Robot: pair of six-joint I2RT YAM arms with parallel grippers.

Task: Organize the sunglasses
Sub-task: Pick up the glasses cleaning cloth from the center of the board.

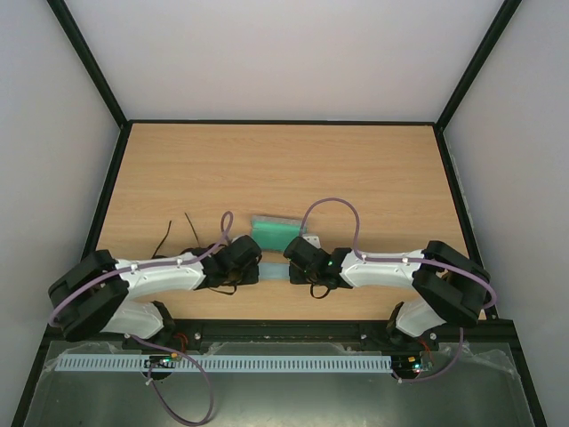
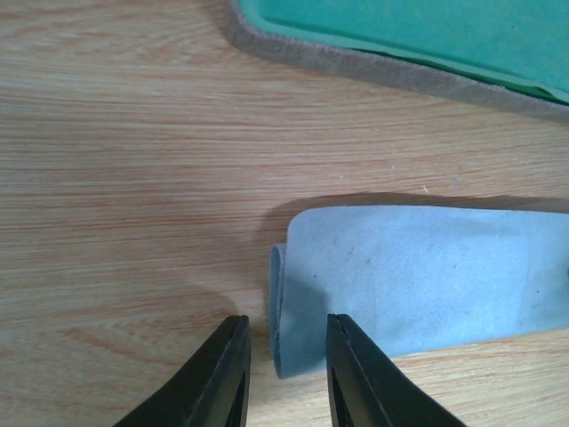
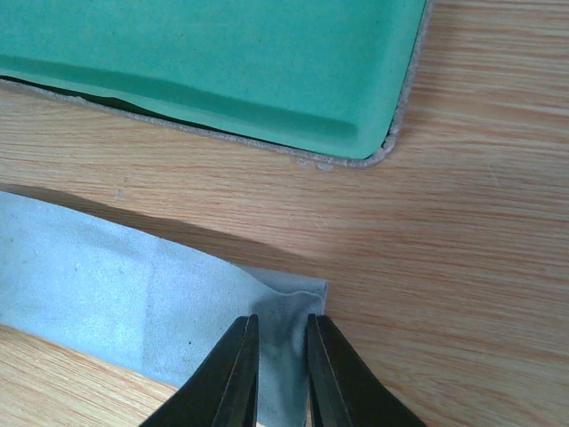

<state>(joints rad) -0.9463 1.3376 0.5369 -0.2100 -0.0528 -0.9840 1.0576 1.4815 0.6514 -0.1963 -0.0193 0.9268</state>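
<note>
The cloth [image 2: 418,276] lies folded. The fingers of the left gripper [image 2: 286,378] and right gripper [image 3: 282,378] are slightly parted, released, at its ends. Likely next: fetching the sunglasses [image 1: 191,226], centre-left.

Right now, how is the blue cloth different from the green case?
The cloth is light blue; the case is green inside with a grey rim. The cloth is thin, soft and folded over; the case looks thicker and stiffer, with a rounded corner. The cloth lies nearer the front of the wooden table; the case sits farther back. Both rest on it, not touching.
</note>
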